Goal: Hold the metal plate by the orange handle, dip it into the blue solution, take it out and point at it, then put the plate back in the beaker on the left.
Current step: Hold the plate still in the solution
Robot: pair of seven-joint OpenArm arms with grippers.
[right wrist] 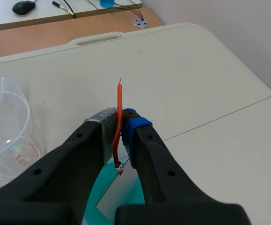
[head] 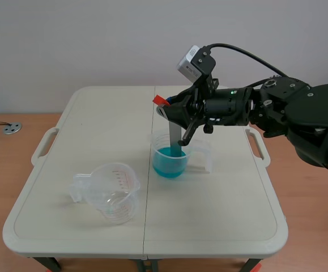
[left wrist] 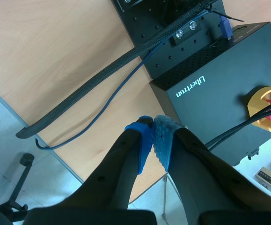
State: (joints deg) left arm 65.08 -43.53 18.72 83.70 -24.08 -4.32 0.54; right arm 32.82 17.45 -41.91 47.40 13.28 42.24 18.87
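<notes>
My right gripper [head: 166, 107] is shut on the orange handle [head: 162, 101] of the metal plate [head: 175, 139], which hangs down into the beaker of blue solution [head: 170, 161] at the table's middle. In the right wrist view the thin orange handle [right wrist: 119, 119] is pinched between the pads of the gripper [right wrist: 121, 140], with blue liquid [right wrist: 112, 197] and the plate's edge under it. The empty clear beaker [head: 114, 192] stands on the left part of the table. My left gripper [left wrist: 153, 140] is off the table, shut on nothing, over a wooden desk.
The white folding table [head: 96, 130] has side handles. In the left wrist view a black box [left wrist: 219, 84] with a yellow-red stop button [left wrist: 268, 105] and cables lies under the gripper.
</notes>
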